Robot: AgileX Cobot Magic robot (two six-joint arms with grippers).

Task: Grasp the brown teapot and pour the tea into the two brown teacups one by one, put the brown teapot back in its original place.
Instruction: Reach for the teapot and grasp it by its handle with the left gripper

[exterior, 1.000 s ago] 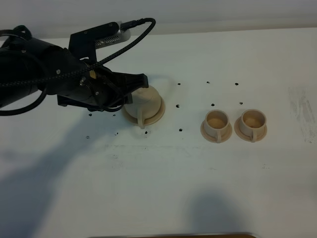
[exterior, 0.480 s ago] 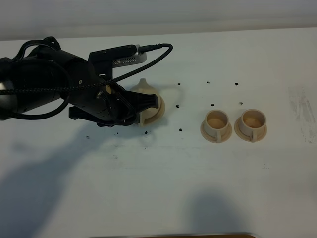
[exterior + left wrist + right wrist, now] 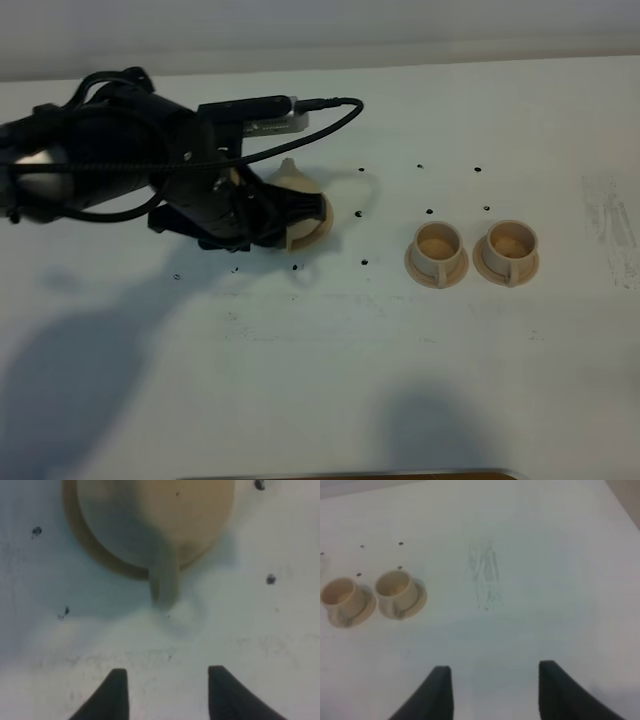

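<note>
The brown teapot (image 3: 295,182) sits on its wide saucer (image 3: 319,232), the original place, left of centre and half hidden under my left arm. My left gripper (image 3: 302,210) hangs over the teapot. In the left wrist view the teapot (image 3: 165,515) rests on the saucer (image 3: 95,545), its handle (image 3: 165,582) pointing at my left gripper (image 3: 167,695), which is open and empty. The two brown teacups (image 3: 436,250) (image 3: 508,248) stand side by side on small saucers to the right. The right wrist view shows the same cups (image 3: 340,599) (image 3: 396,591) far from my open right gripper (image 3: 492,692).
Small black marks (image 3: 360,213) dot the white table around the teapot and behind the cups. A grey smudge (image 3: 612,222) lies at the far right. A dark strip (image 3: 350,474) runs along the table's front edge.
My left arm has swung right and forward over the teapot, covering more of it. The teapot and both cups have stayed where they were.
</note>
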